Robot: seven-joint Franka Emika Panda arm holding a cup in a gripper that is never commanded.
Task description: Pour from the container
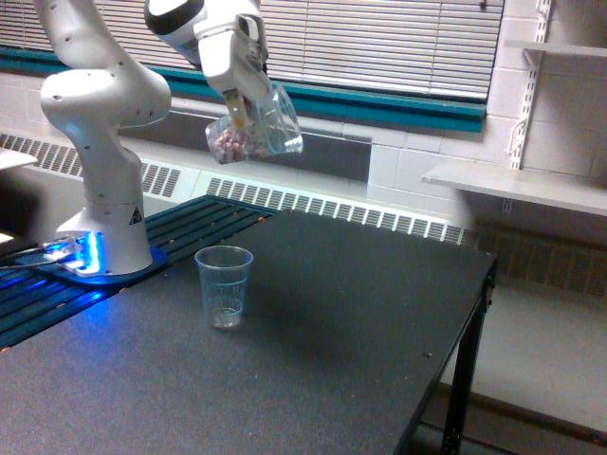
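Nearest the camera, a graduated cup point(224, 285) stood upright and apparently empty on the dark bench point(313, 370), well below the hand point(243, 110) and slightly toward the exterior view's left of it. To pour well, the judgement was that the container's rim needed carrying over that cup's mouth before tipping further, since the mouth pointed away toward the exterior view's right and the contents would otherwise miss. Lowering closer would also cut bounce and scatter, and a slow tilt would keep the pieces from tumbling out together.

Higher and farther back, the hand was closed on the container point(256, 133), gripping its wall, with the container hanging just beneath the fingers. It was a clear, plain plastic cup, tilted steeply with the base down toward the exterior view's left. Small dark reddish pieces point(230, 145) lay heaped in the low end; what they were could not be told. Nothing appeared to be spilling yet.

Behind stood the arm's white base point(109, 223).
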